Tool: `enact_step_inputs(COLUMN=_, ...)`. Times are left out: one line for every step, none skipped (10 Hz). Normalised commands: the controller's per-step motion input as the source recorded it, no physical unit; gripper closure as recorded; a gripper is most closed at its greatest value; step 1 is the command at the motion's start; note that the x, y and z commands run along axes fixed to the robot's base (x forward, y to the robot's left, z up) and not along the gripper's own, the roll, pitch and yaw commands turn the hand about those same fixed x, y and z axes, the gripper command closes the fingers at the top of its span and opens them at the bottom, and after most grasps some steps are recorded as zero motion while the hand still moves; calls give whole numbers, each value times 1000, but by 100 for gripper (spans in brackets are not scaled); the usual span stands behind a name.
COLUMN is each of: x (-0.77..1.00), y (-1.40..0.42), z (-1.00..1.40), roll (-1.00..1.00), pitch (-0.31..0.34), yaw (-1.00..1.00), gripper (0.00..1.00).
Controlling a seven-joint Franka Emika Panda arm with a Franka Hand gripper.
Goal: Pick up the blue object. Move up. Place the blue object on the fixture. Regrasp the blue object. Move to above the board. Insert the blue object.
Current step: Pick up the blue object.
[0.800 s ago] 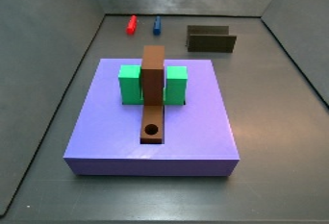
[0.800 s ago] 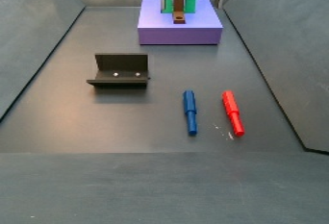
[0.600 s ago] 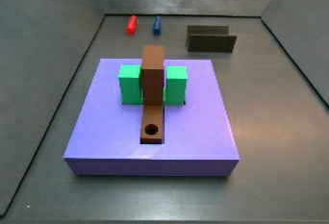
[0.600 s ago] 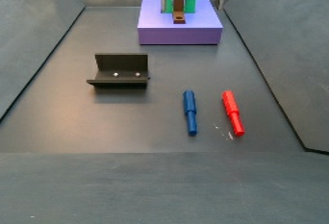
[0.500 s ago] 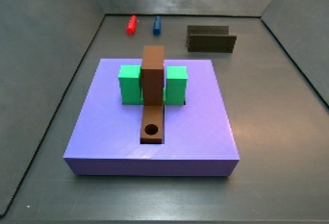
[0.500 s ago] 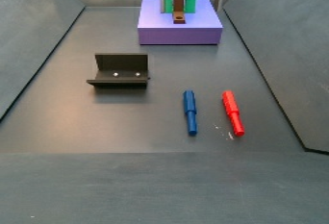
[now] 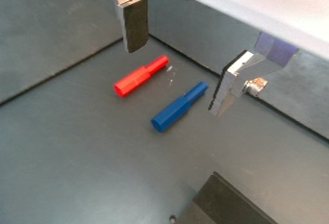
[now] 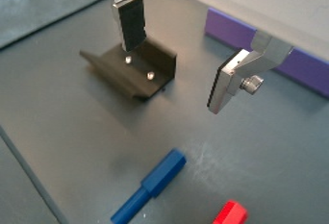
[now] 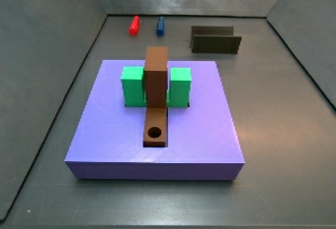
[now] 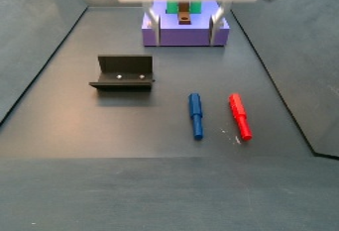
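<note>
Gripper spread wide above floor, nothing between plates. Blue object beside red peg, fixture apart, board behind.

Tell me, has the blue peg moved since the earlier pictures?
No. The blue peg lies beside the red peg, right of the fixture, as before.

Two pegs are being shown on the floor: one blue object and one red peg. One fixture, one board, two green blocks, one brown bar and one gripper, held above the pegs, are being counted.
</note>
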Motion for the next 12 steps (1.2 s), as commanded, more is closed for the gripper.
enact_step_inputs(x=0, y=134, z=-540, roll=-120, pitch=-27, yaw=0, gripper=0)
enact_step_inputs(x=0, y=117, z=-531, roll=-169, pitch=-44, yaw=0, gripper=0)
enact_step_inputs(x=0, y=149, z=-563, roll=-163, pitch=-56, yaw=0, gripper=0)
enact_step_inputs(x=0, y=169, z=-560, roll=-146, pitch=-27, yaw=0, gripper=0)
enact_step_inputs(x=0, y=254, z=-526, roll=-186, pitch=-34, yaw=0, gripper=0)
enact_step_inputs(x=0, y=234, z=-460, roll=-176, pitch=-21, yaw=0, gripper=0)
enact_step_inputs(x=0, y=191, z=-400, roll=-163, pitch=-26, yaw=0, gripper=0)
enact_step_inputs(x=0, y=163, z=-369, roll=-86, pitch=0, yaw=0, gripper=0)
enact_step_inputs(x=0, y=143, z=-300, roll=-74, pitch=0, yaw=0, gripper=0)
enact_step_inputs(x=0, y=86, z=-189, roll=-79, pitch=0, yaw=0, gripper=0)
enact_step_inputs(x=9, y=0, z=-143, roll=-116, pitch=0, yaw=0, gripper=0)
enact_step_inputs(x=0, y=0, z=-277, roll=-171, pitch=-46, yaw=0, gripper=0)
